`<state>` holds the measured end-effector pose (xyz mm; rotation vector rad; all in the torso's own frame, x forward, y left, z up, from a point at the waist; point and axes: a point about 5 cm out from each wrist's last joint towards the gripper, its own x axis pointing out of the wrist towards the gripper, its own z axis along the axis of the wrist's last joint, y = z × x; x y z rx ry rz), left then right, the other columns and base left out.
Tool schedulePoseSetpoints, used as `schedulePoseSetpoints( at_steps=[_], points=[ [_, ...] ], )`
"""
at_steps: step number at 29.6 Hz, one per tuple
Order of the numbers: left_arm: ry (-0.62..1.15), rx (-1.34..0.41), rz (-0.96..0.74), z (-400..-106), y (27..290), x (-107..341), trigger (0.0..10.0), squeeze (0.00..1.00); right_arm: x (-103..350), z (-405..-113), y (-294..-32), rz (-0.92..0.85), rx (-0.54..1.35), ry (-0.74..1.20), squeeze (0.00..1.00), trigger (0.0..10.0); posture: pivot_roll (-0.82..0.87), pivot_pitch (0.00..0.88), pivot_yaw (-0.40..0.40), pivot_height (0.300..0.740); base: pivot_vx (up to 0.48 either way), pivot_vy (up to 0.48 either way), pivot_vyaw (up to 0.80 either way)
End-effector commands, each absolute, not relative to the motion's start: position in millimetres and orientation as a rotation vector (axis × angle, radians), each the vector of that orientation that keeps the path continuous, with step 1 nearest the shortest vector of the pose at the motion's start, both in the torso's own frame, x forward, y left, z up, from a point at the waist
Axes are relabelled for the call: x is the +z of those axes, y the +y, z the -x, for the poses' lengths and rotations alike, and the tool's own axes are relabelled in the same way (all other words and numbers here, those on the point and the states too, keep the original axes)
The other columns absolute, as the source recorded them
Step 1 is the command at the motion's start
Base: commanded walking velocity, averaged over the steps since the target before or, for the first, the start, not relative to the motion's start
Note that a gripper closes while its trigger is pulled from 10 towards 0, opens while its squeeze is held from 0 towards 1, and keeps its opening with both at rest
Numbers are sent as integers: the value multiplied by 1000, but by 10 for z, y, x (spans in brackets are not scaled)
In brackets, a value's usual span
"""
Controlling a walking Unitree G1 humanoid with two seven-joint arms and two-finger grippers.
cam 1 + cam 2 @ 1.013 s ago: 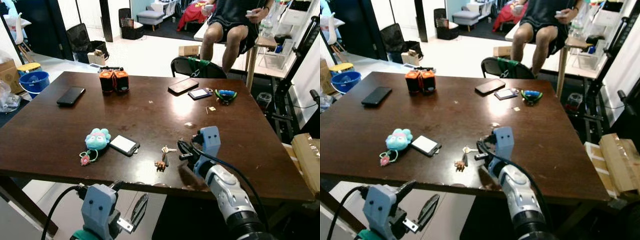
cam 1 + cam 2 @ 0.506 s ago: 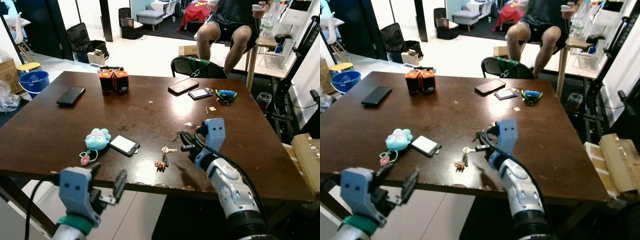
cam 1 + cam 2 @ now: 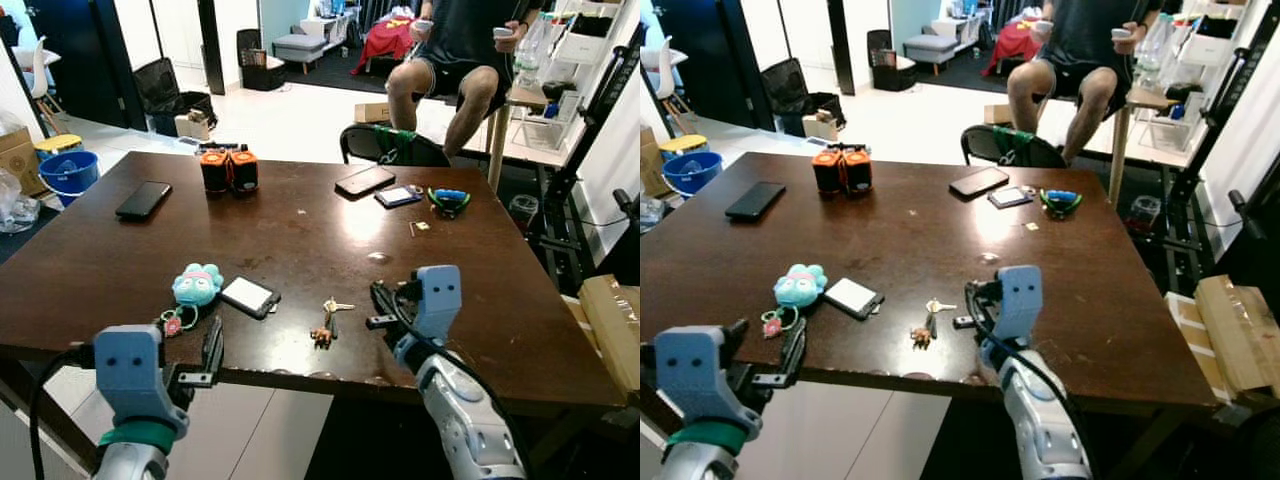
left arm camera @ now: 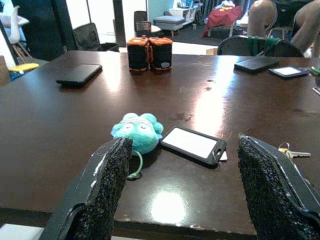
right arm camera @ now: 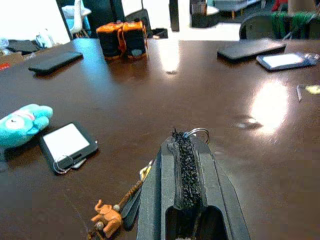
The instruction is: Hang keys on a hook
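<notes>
The keys (image 3: 327, 318), a small bunch with an orange elephant charm (image 5: 107, 217), lie on the dark wooden table (image 3: 300, 230) near its front edge. My right gripper (image 3: 378, 306) hovers just to the right of them, low over the table and shut. In the right wrist view a thin metal ring (image 5: 199, 132) shows just past its tip; I cannot tell whether it is pinched. My left gripper (image 3: 213, 346) is open at the table's front edge, pointing across the top towards a teal plush keychain (image 4: 136, 129).
A white card in a black case (image 3: 250, 295) lies beside the plush. Further back are a black phone (image 3: 143, 199), two orange-and-black cans (image 3: 228, 170), more phones (image 3: 364, 180) and a green-blue tool (image 3: 449, 199). A person (image 3: 465, 45) sits beyond a chair (image 3: 390, 146).
My left arm has risen a little at the table's front edge, fingers now pointing over the top. The right gripper has stayed beside the keys. The camera shifted slightly.
</notes>
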<state>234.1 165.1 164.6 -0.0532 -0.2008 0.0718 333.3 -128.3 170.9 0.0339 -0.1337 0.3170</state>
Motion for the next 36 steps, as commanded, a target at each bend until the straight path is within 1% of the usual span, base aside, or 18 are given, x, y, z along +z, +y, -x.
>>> schedulePoseSetpoints(
  at_steps=[1, 9, 13, 36],
  points=[
    [-188, 106, 36, -2338, 1706, 1622, 10000, 0, 1674, -3286, -1194, -11, 347, -131, 0, 10000, -153, 0, 72, 740, 0, 0, 800],
    [-196, 149, 36, -2354, 1779, 1645, 10000, 0, 1680, -3269, -1137, -21, 354, -135, 0, 10000, -153, 0, 76, 740, 0, 0, 800],
    [-200, 188, 39, -2415, 1814, 1662, 10000, 0, 1706, -3290, -1132, -25, 345, -140, 0, 10000, -158, 0, 80, 740, 0, 0, 800],
    [-177, 199, 37, -2421, 1804, 1600, 10000, 0, 1664, -3303, -1135, -8, 329, -121, 0, 10000, -158, 0, 76, 740, 0, 0, 800]
  ],
)
